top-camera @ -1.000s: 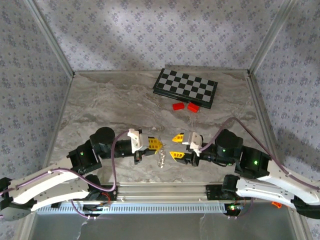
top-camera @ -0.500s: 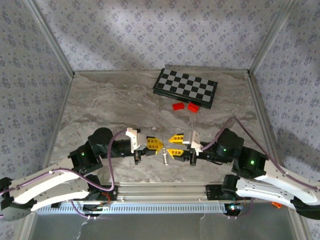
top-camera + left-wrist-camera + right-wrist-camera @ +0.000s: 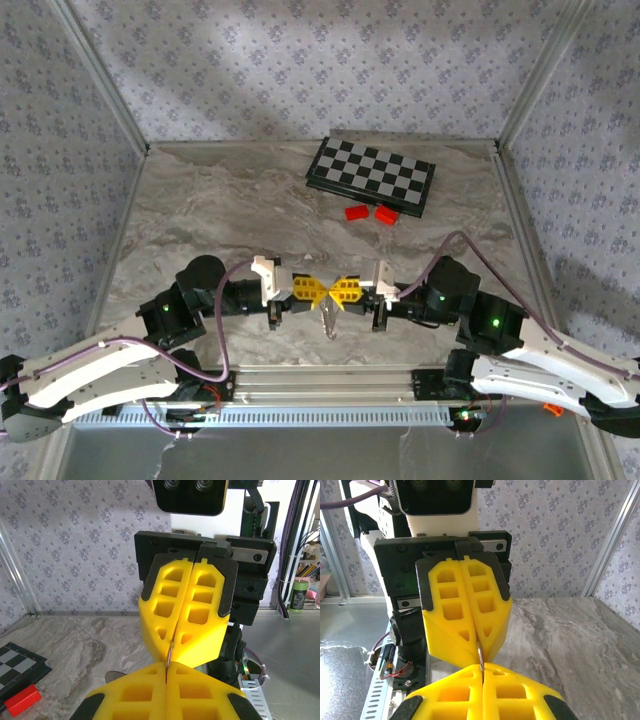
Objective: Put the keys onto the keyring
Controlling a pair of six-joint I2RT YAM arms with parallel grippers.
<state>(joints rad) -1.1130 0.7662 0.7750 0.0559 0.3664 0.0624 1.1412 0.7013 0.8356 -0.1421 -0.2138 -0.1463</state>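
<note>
Over the near middle of the table my left gripper (image 3: 311, 289) and right gripper (image 3: 346, 290) meet tip to tip, both shut. The thin metal keyring (image 3: 169, 656) stands edge-on, pinched in the seam of each yellow finger pair; the right wrist view shows the same keyring (image 3: 480, 657). In the left wrist view my left gripper (image 3: 166, 667) is at the bottom with the right one's fingers (image 3: 200, 605) facing it. In the right wrist view my right gripper (image 3: 482, 669) is below the left one's fingers (image 3: 452, 610). A silver key (image 3: 328, 319) hangs beneath the joined tips.
A folded chessboard (image 3: 371, 174) lies at the back of the marble table (image 3: 200, 210), with two red blocks (image 3: 357, 212) (image 3: 386, 214) in front of it. Patterned walls close in the left, back and right sides. An aluminium rail (image 3: 320, 378) runs along the near edge.
My right gripper has shut and moved left until its tips met the left gripper's, closing on the ring. The left gripper barely moved; the hanging key shifted slightly right.
</note>
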